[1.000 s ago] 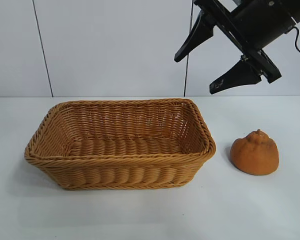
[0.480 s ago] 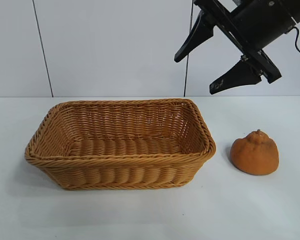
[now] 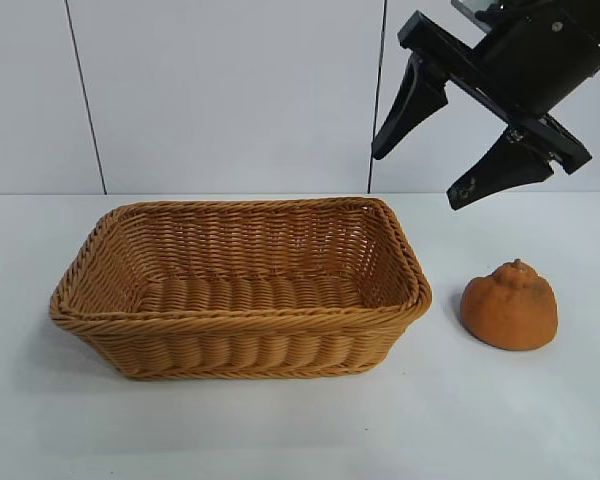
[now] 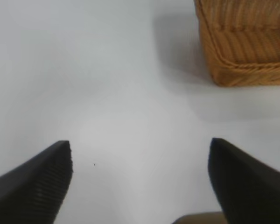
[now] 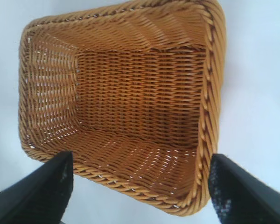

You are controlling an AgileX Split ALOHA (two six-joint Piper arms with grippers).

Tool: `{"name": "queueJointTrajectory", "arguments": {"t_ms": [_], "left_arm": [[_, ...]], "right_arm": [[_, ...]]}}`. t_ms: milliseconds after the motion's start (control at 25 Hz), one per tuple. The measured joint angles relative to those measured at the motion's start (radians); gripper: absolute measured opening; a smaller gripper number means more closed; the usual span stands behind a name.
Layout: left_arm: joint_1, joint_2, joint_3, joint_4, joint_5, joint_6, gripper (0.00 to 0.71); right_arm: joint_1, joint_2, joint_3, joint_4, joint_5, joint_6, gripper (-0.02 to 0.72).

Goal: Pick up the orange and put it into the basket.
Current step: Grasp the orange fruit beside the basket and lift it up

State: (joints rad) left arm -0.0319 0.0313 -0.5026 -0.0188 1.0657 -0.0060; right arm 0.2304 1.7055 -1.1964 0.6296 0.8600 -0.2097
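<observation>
Nearest, the orange [image 3: 509, 306] sits on the table [image 3: 280, 430] at about four o'clock, just beside the basket [image 3: 238, 288] but apart from its right end. It looks light and firm, with a rough matte skin that should grip well rather than slip. Its knobbed top tapers, so I judge the best hold is low across the wide dome, one finger on each side. The basket, toward nine o'clock, is empty, so the task is not yet begun. Farther back, at one o'clock, the right gripper [image 3: 428, 165] hangs high above the basket's far right corner, jaws wide, holding nothing. The left gripper [image 4: 140, 182] is also spread wide over bare table near a basket corner. No brand, label or writing shows anywhere.
</observation>
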Motion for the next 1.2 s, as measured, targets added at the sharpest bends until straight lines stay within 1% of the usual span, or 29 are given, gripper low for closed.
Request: {"name": "queueJointTrajectory", "arguments": {"t_ms": [40, 160, 200, 280, 360, 400, 560, 600, 680, 720, 800, 920, 1040, 1200], "left_arm": [[0.0, -0.024, 0.0, 0.0, 0.001, 0.0, 0.573], [0.0, -0.036, 0.0, 0.0, 0.001, 0.0, 0.573], [0.0, -0.036, 0.0, 0.0, 0.001, 0.0, 0.573], [0.0, -0.036, 0.0, 0.0, 0.001, 0.0, 0.573], [0.0, -0.036, 0.0, 0.0, 0.001, 0.0, 0.573], [0.0, -0.036, 0.0, 0.0, 0.001, 0.0, 0.573], [0.0, -0.036, 0.0, 0.0, 0.001, 0.0, 0.573], [0.0, -0.036, 0.0, 0.0, 0.001, 0.0, 0.573], [0.0, -0.036, 0.0, 0.0, 0.001, 0.0, 0.573], [0.0, -0.036, 0.0, 0.0, 0.001, 0.0, 0.573], [0.0, -0.036, 0.0, 0.0, 0.001, 0.0, 0.573], [0.0, -0.036, 0.0, 0.0, 0.001, 0.0, 0.573], [0.0, -0.036, 0.0, 0.0, 0.0, 0.0, 0.573], [0.0, -0.036, 0.0, 0.0, 0.0, 0.0, 0.573]], "right_arm": [[0.0, 0.0, 0.0, -0.005, 0.002, 0.002, 0.547], [0.0, 0.0, -0.004, -0.022, 0.005, 0.002, 0.547], [0.0, 0.0, -0.01, -0.035, 0.011, 0.003, 0.547], [0.0, 0.0, -0.037, -0.088, 0.029, 0.014, 0.547], [0.0, 0.0, -0.077, -0.164, 0.051, 0.047, 0.547], [0.0, -0.001, -0.098, -0.217, 0.061, 0.076, 0.547], [0.0, -0.002, -0.163, -0.462, 0.111, 0.224, 0.547], [-0.005, -0.002, -0.17, -0.511, 0.121, 0.247, 0.547], [-0.027, -0.002, -0.175, -0.556, 0.138, 0.269, 0.547], [-0.045, -0.001, -0.176, -0.561, 0.142, 0.272, 0.547], [-0.079, 0.003, -0.176, -0.552, 0.151, 0.271, 0.547], [-0.121, 0.028, -0.179, -0.507, 0.153, 0.248, 0.547], [-0.13, 0.078, -0.179, -0.478, 0.153, 0.225, 0.547], [-0.13, 0.181, -0.179, -0.47, 0.15, 0.219, 0.547]]}}
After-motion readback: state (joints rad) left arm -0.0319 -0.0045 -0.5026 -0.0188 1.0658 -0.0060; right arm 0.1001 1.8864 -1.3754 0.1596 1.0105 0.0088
